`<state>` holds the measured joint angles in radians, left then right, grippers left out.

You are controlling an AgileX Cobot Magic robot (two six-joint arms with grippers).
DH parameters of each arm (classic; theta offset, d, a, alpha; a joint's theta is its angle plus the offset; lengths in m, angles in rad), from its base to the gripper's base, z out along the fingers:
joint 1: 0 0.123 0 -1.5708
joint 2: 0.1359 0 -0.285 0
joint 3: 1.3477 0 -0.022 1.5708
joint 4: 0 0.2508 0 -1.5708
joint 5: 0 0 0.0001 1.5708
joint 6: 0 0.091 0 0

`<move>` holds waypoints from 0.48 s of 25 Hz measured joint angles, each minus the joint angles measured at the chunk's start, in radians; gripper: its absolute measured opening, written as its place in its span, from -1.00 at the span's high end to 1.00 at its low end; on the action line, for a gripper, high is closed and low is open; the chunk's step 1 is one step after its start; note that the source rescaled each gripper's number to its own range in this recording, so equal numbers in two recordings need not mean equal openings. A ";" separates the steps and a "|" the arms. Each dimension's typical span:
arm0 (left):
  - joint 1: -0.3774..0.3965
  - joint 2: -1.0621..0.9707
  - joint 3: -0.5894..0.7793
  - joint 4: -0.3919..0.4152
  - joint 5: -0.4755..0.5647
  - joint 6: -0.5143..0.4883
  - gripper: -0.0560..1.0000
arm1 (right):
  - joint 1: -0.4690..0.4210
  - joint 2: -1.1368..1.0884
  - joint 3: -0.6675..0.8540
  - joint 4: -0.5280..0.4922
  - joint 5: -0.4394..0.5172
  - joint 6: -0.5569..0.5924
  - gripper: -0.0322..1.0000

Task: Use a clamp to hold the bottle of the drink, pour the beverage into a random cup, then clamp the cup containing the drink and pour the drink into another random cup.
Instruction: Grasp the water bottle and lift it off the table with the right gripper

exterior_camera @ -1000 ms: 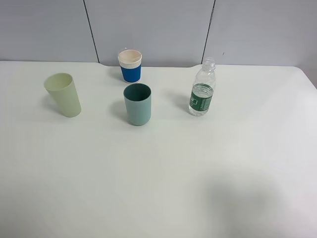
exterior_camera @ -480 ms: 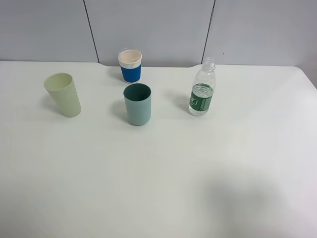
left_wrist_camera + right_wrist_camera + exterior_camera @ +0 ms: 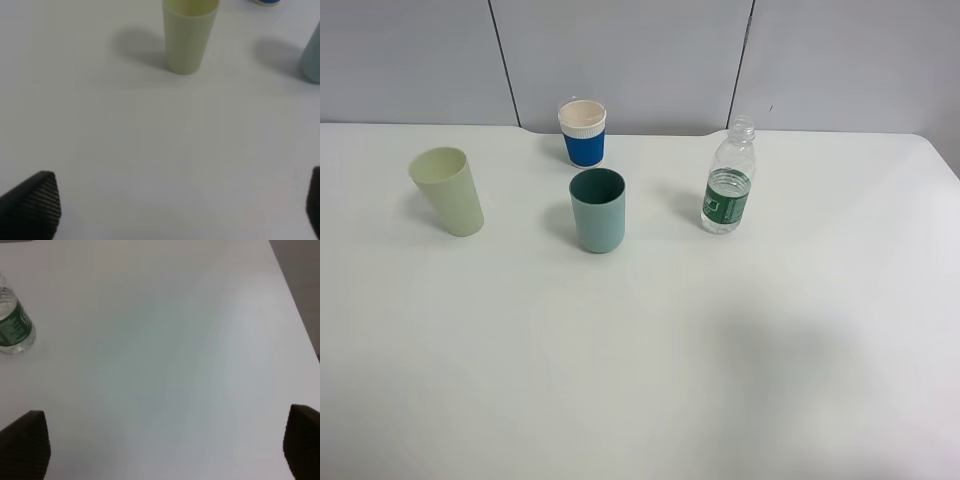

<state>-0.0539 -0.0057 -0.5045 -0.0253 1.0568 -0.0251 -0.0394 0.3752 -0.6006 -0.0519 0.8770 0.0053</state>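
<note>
Since neither end effector holds anything, the task stands at its first step: taking hold of the bottle (image 3: 729, 178).

The bottle stands upright and uncapped in the far half of the counter (image 3: 720, 380), toward the right edge, with water (image 3: 723, 224) in its lower part. The teal tumbler (image 3: 598, 212) stands midway between the left and right edges, well apart from the bottle. The pale green cup (image 3: 448, 192) stands toward the left edge. A blue-and-cream cup (image 3: 583, 133) sits just behind the tumbler, at the far edge.

The left end effector (image 3: 172, 210) is spread wide and empty over bare counter, on the near side of the pale green cup. The right end effector (image 3: 162, 445) is also spread wide and empty, with the bottle ahead and off to one side.

Judged from this layout, the right arm is the better placed. The next move calls for:
- advancing toward the far edge and centring the open fingers around the bottle
- closing around the bottle gently, since the thin uncapped plastic may buckle and spill
</note>
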 joint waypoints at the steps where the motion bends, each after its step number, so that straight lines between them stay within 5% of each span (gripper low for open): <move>1: 0.000 0.000 0.000 0.000 0.000 0.000 -1.00 | 0.000 0.029 0.000 0.000 -0.015 0.001 -1.00; 12: 0.000 0.000 0.000 0.000 0.000 0.000 -1.00 | 0.023 0.333 0.000 0.000 -0.274 0.005 -1.00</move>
<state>-0.0539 -0.0057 -0.5045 -0.0253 1.0568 -0.0251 -0.0161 0.7079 -0.6006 -0.0519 0.6027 0.0098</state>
